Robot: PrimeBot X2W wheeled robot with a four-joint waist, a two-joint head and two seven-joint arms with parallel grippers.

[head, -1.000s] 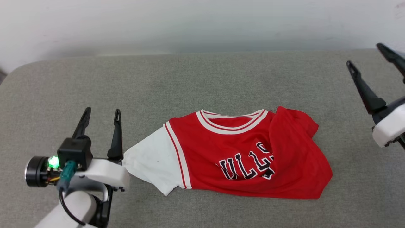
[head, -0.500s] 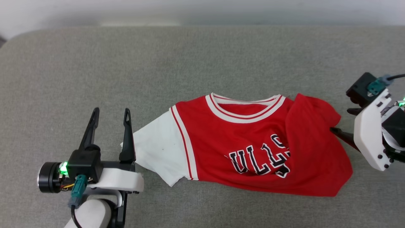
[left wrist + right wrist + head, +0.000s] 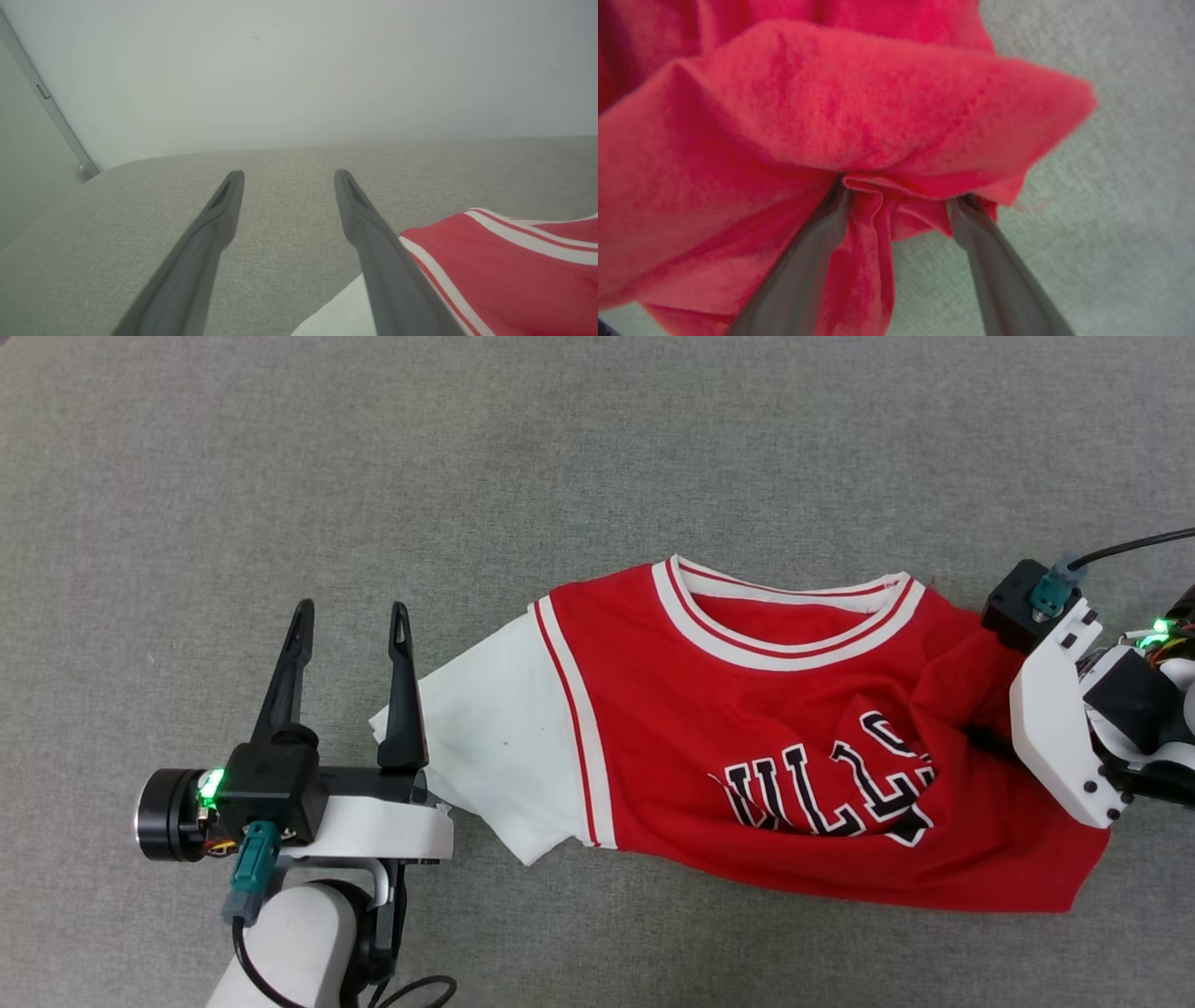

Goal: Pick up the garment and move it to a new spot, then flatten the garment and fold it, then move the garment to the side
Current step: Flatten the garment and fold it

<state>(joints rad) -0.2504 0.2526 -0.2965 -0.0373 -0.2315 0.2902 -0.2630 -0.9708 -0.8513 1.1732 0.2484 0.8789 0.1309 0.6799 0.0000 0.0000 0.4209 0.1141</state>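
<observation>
The right gripper (image 3: 901,196), spread wide, hides its tips under the garment (image 3: 794,709); the left gripper (image 3: 353,611) stands open.

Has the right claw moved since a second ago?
Yes. The right claw has come in leftward from clear of the garment to its right edge, open among the red folds.

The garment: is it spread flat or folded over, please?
Partly folded: the garment has red cloth bunched over its lettering; one white sleeve lies flat.
</observation>
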